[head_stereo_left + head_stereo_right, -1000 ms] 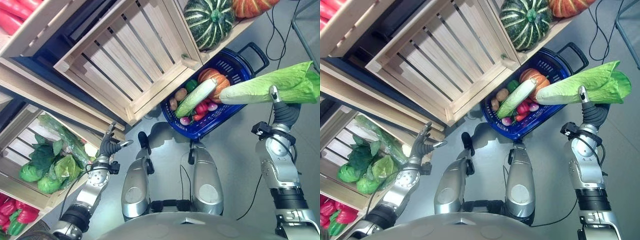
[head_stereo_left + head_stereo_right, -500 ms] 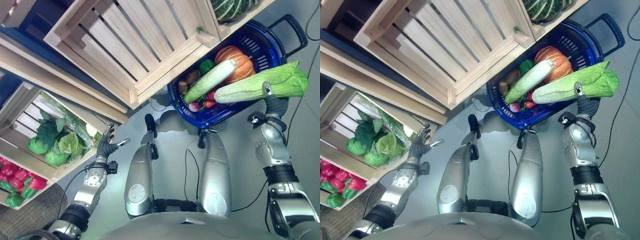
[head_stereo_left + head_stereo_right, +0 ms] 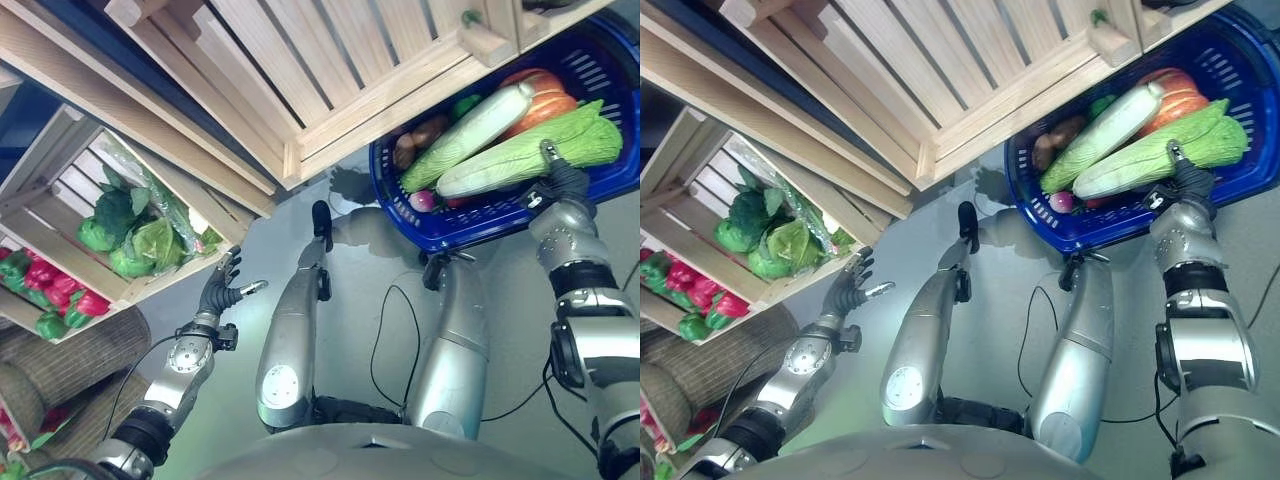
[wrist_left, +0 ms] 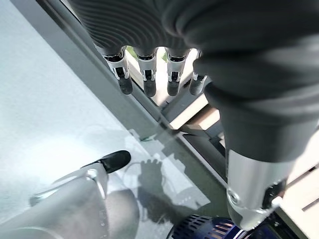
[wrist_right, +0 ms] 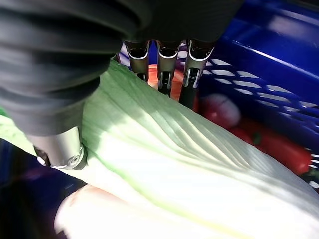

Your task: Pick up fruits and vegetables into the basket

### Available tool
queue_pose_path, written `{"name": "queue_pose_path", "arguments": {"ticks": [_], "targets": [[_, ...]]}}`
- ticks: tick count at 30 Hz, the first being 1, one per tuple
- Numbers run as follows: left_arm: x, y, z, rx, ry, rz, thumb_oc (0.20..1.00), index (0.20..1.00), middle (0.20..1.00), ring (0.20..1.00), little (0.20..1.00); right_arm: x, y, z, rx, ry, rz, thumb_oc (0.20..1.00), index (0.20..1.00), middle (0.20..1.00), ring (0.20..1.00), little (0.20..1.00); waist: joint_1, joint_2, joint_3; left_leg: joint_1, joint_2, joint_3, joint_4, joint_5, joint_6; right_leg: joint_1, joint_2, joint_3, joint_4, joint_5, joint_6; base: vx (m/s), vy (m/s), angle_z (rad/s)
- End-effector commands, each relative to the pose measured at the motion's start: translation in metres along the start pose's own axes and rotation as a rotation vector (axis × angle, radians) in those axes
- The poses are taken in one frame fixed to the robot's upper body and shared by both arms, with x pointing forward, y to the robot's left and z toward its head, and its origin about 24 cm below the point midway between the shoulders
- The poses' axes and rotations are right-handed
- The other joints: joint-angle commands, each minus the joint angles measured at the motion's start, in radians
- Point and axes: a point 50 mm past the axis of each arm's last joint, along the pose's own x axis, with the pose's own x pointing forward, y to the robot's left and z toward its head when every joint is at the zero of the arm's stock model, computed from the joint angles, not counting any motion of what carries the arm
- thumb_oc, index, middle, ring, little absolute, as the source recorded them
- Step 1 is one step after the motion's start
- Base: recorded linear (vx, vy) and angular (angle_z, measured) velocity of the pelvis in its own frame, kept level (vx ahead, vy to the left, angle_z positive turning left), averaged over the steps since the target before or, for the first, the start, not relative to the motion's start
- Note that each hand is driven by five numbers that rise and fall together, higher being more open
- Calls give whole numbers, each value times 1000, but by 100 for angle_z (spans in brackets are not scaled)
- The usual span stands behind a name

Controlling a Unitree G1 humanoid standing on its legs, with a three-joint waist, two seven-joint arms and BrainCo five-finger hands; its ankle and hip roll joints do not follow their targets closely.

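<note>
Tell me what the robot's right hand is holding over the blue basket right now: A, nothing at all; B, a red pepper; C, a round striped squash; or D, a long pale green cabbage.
D: the right hand has its fingers and thumb curled around a long pale green cabbage, low over the blue basket.

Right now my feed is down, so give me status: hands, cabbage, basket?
Right robot hand shut on cabbage, over blue basket. Left robot hand open, idle in the air. Basket crowded with produce; nothing blocking.
</note>
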Motion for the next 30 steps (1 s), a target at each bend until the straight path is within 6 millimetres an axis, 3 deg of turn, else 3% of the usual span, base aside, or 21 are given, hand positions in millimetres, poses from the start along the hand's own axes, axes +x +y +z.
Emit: {"name": "queue_pose_path", "arguments": {"ticks": [1,4,8,9,10,15,16,17,18,20,21,28,30], "targets": [[-1,-11,5,-14,-18,-32,1000,1000,1000,1000,1000,6,-23,27,-3,-52,-56,200,200,200,200,200,-13,108,12,-88,-51,-11,190,-150,78,69,22,-37,-47,7,31,5,8,6],[-1,-12,6,-21,-18,-36,1000,1000,1000,1000,1000,7,-25,25,-12,-37,-51,200,200,200,200,200,-8,116,12,-102,-56,-14,199,-154,84,55,21,-34,-39,6,28,2,6,5],[0,-14,6,-14,-14,-45,1000,1000,1000,1000,1000,7,-31,8,6,53,-59,200,200,200,200,200,-3,120,12,-122,-59,-20,226,-164,89,39,17,-26,-21,1,26,5,5,9],[0,-15,7,-13,-16,-50,1000,1000,1000,1000,1000,7,-35,1,-2,89,-79,746,746,746,746,746,-1,121,12,-126,-60,-24,235,-168,91,37,18,-23,-16,-2,25,2,12,7],[0,-15,8,-13,-18,-52,1000,1000,1000,1000,1000,6,-37,-2,-6,94,-91,1000,1000,1000,1000,1000,0,120,12,-127,-61,-26,239,-170,93,39,18,-23,-15,-2,25,-7,21,5],[-1,-14,8,-28,-19,-58,1000,1000,1000,1000,1000,6,-46,1,-38,34,-192,1000,1000,1000,1000,1000,-2,114,12,-110,-62,-24,240,-175,95,65,18,-25,-29,7,30,-37,43,1],[1,-12,9,-29,-27,-52,1000,1000,1000,1000,1000,6,-44,6,-40,3,-203,1000,1000,1000,1000,1000,-1,113,12,-128,-57,-18,231,-148,103,54,20,-41,-45,38,20,-35,39,2],[-1,-12,5,-29,-15,-51,1000,1000,1000,1000,1000,6,-46,6,-60,-13,-221,1000,1000,1000,1000,1000,-3,108,12,-104,-60,-25,238,-172,96,78,22,-28,-39,16,32,-102,50,3],[0,-10,5,-38,-22,-45,1000,1000,1000,1000,1000,5,-43,10,-76,-62,-239,1000,1000,1000,1000,1000,-4,102,12,-112,-55,-18,227,-147,101,79,24,-45,-61,47,25,30,36,2],[-2,-9,3,-37,-15,-46,1000,1000,1000,1000,1000,4,-43,10,-97,-96,-262,1000,1000,1000,1000,1000,-8,92,12,-79,-56,-23,226,-171,94,113,27,-37,-67,28,39,-40,41,2],[-1,-6,4,-38,-24,-38,1000,1000,1000,1000,1000,2,-38,12,-75,-133,-256,1000,1000,1000,1000,1000,-11,83,12,-81,-47,-14,210,-145,99,118,29,-54,-97,63,33,-112,62,1],[-3,4,-10,-55,17,13,1000,1000,1000,1000,1000,-13,-37,-15,-31,-210,-320,1000,1000,1000,1000,1000,-45,2,12,53,-23,-4,143,-136,89,270,52,-67,-214,112,66,-43,56,-9],[-4,9,-16,-82,43,24,1000,1000,1000,1000,1000,-22,-39,-34,13,-214,-330,1000,1000,1000,1000,1000,-64,-44,12,124,-10,5,113,-137,87,347,62,-71,-264,131,81,-31,40,-8]]}}
